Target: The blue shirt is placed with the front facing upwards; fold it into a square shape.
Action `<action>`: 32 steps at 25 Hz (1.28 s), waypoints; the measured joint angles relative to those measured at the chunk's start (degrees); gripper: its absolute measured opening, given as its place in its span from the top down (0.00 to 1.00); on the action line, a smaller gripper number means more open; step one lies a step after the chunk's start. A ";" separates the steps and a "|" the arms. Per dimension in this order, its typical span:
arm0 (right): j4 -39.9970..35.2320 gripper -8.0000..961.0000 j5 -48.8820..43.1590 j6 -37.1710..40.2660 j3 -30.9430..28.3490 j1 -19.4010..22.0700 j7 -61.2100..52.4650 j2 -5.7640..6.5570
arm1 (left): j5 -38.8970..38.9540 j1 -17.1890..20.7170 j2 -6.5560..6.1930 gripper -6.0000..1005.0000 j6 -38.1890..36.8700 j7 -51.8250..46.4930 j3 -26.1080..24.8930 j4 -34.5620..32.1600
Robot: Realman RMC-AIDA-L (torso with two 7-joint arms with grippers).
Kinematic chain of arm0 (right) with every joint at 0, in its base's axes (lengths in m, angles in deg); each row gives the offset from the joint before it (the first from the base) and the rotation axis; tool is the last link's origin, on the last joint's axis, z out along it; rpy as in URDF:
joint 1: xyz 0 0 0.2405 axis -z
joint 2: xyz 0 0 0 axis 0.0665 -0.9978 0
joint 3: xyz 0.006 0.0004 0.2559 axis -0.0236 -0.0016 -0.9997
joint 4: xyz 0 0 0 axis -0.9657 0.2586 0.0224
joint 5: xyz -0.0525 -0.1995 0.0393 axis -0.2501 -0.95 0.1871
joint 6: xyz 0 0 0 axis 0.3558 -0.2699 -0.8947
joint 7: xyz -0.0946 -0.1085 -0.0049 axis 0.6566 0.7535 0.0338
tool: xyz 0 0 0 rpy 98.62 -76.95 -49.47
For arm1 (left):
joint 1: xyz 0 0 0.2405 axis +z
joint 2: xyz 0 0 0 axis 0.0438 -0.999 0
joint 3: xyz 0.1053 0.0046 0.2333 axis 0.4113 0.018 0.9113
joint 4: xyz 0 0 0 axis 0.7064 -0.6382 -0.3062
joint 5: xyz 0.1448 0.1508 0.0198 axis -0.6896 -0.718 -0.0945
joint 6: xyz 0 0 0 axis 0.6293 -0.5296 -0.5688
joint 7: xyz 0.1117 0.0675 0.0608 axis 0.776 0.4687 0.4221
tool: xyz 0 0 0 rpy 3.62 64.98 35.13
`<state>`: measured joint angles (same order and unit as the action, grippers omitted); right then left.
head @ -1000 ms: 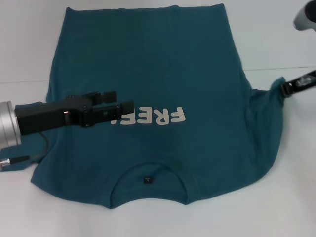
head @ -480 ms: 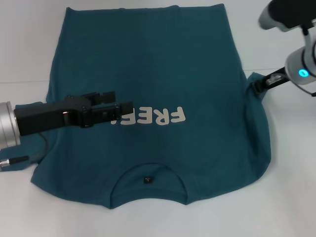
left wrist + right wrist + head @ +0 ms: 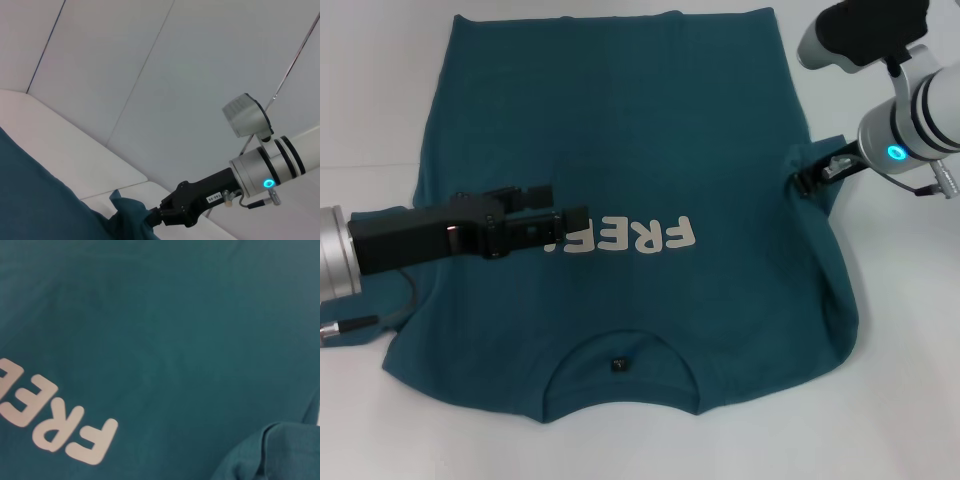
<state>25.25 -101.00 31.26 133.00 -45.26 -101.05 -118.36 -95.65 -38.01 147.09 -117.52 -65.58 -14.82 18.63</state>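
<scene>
Over white desk (image 3: pixel 360 100), blue shirt (image 3: pixel 620 130) lies face-up. Our right gripper (image 3: pixel 807 180), jaws clenched on sleeve, lifts it inward to start side fold. Left gripper (image 3: pixel 570 215) hovers beside lettering, jaws released, probably waiting.

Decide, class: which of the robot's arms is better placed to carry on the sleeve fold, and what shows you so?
Right. The right gripper is shut on the blue shirt, its sleeve lifted toward the body. The left gripper sits over the chest lettering, holding no cloth, so it probably waits.
</scene>
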 joint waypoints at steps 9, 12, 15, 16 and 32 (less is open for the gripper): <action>3.58 0.95 1.14 -0.85 3.04 -2.14 0.11 0.00 | 0.24 0.08 -0.09 0.13 0.01 0.04 0.00 0.00; 4.36 0.95 2.03 -1.24 4.37 -2.31 0.54 0.00 | 0.27 0.10 -0.10 0.13 0.18 0.09 0.00 0.00; 4.55 0.95 3.06 -1.30 4.79 -2.36 0.68 0.00 | 0.37 0.16 -0.08 0.13 0.49 0.11 0.00 0.00; 4.59 0.95 3.17 -1.30 4.79 -2.36 0.68 0.00 | 0.40 0.17 -0.06 0.13 0.55 0.11 0.00 0.00; 7.20 0.94 3.17 -3.21 4.82 -2.81 0.52 0.01 | 0.53 0.17 0.00 0.13 0.62 0.10 0.00 0.00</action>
<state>32.45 -97.83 28.05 137.82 -48.07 -100.53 -118.35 -95.12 -37.84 147.09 -116.91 -65.48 -14.82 18.63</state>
